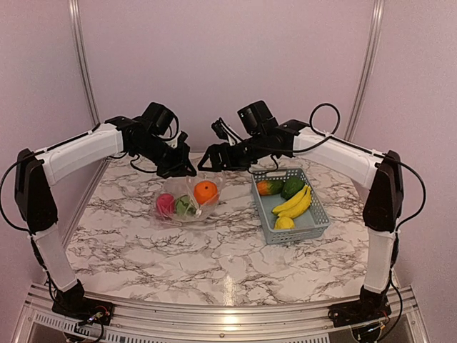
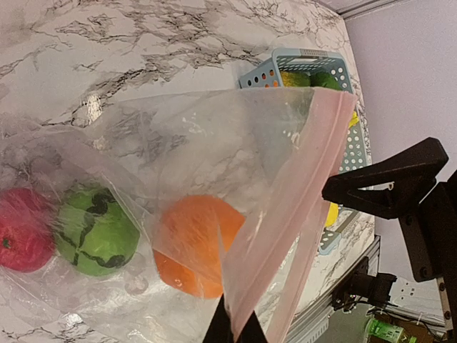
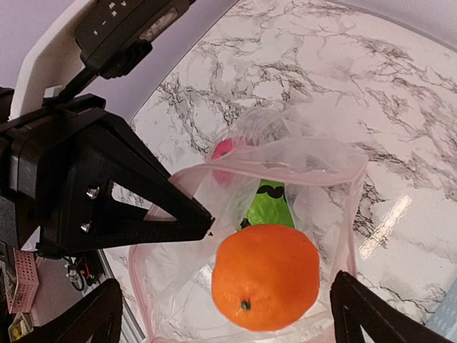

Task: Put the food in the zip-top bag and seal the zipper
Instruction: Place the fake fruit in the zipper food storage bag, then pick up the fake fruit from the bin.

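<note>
The clear zip-top bag (image 1: 187,204) lies on the marble table with its mouth lifted toward the back. Inside it are an orange (image 1: 206,191), a red apple (image 1: 165,205) and a striped green melon (image 1: 186,207). My left gripper (image 1: 182,170) is shut on the bag's pink-tinted zipper strip (image 2: 307,179) and holds that edge up. In the left wrist view its fingertips (image 2: 218,330) pinch the strip beside the orange (image 2: 193,243). My right gripper (image 1: 207,161) is wide open and empty above the bag mouth. In the right wrist view the orange (image 3: 265,275) lies below, between its fingers (image 3: 96,314).
A grey-blue slotted basket (image 1: 314,227) stands right of the bag. It holds bananas (image 1: 294,202), a lemon (image 1: 284,222), an avocado and an orange-green fruit (image 1: 268,187). The back wall is close behind both grippers.
</note>
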You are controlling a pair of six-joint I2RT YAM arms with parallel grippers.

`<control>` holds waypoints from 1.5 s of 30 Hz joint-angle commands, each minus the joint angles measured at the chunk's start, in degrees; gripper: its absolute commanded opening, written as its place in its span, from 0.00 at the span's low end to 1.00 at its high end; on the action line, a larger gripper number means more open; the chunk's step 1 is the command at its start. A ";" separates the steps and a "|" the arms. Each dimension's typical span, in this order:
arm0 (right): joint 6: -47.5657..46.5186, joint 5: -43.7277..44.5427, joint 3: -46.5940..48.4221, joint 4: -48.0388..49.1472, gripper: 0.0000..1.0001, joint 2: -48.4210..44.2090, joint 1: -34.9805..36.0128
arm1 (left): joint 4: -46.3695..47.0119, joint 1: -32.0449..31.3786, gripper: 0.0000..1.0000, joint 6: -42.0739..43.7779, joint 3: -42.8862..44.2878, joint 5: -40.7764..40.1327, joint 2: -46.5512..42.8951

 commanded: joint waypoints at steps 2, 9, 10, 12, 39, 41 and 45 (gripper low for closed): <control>-0.57 3.45 3.60 -1.61 0.98 -1.38 0.44 | 1.42 -0.08 0.00 -0.75 -1.02 1.08 -2.06; 0.31 5.92 3.78 -3.86 0.99 -6.87 -1.11 | 2.21 0.37 0.00 -1.85 -0.36 2.07 -3.48; 0.31 7.80 2.85 -4.40 0.98 -8.24 -1.78 | 1.64 0.69 0.00 -1.54 -0.14 1.81 -4.66; 0.67 13.65 -1.27 -4.66 0.98 -12.17 -3.76 | 0.93 1.41 0.00 0.25 -0.56 0.58 -7.38; -5.80 16.80 -31.38 -16.53 0.81 -22.57 -13.84 | 3.70 -2.10 0.00 3.12 -9.03 -6.85 -8.96; -5.65 16.91 -32.80 -17.28 0.81 -22.41 -13.86 | 4.91 -2.10 0.00 2.49 -10.79 -6.90 -9.84; -5.05 17.02 -34.33 -17.75 0.81 -21.29 -13.88 | 6.67 -2.10 0.00 1.70 -12.82 -6.44 -10.69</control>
